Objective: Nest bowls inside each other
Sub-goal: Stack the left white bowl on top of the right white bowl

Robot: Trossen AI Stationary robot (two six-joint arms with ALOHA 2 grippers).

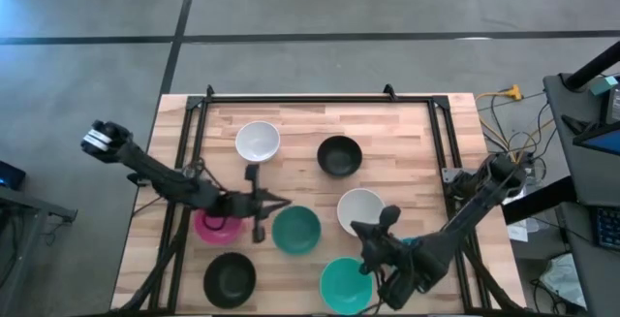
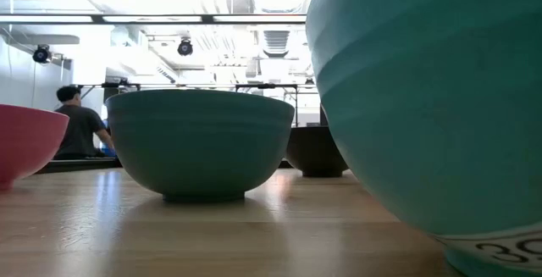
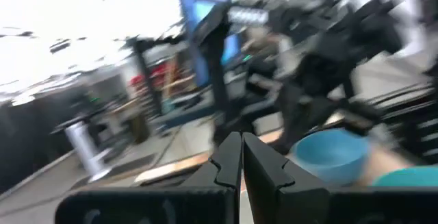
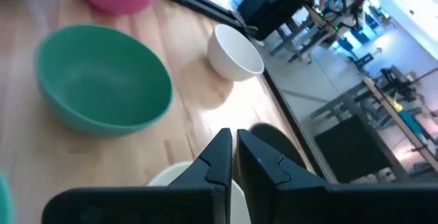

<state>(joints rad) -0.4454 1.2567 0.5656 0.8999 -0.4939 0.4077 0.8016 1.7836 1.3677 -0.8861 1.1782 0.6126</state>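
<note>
High view: eight bowls sit singly on the wooden worktop (image 1: 407, 133), none nested. White bowl (image 1: 258, 142) and black bowl (image 1: 340, 155) lie toward the far edge; second white bowl (image 1: 359, 207) right of centre; dark teal bowl (image 1: 295, 230) mid-worktop; magenta bowl (image 1: 217, 225) to its left; second black bowl (image 1: 230, 278) and turquoise bowl (image 1: 344, 285) at the near edge; blue bowl mostly hidden under the right arm. Left pincer (image 1: 258, 201) hangs with fingers pressed together, gripping nothing, just between the magenta and dark teal bowls and nearer-side of the far white bowl. Right pincer (image 1: 373, 228) is also closed and empty, over the near rim of the second white bowl, with the turquoise bowl just beside it on the near side. Right wrist view confirms shut fingers (image 4: 222, 159) above a white rim, the dark teal bowl ahead of them. Left wrist view, motion-blurred, shows closed fingers (image 3: 229, 162) and a blue bowl (image 3: 328, 154) beyond them, close by the right arm.
</note>
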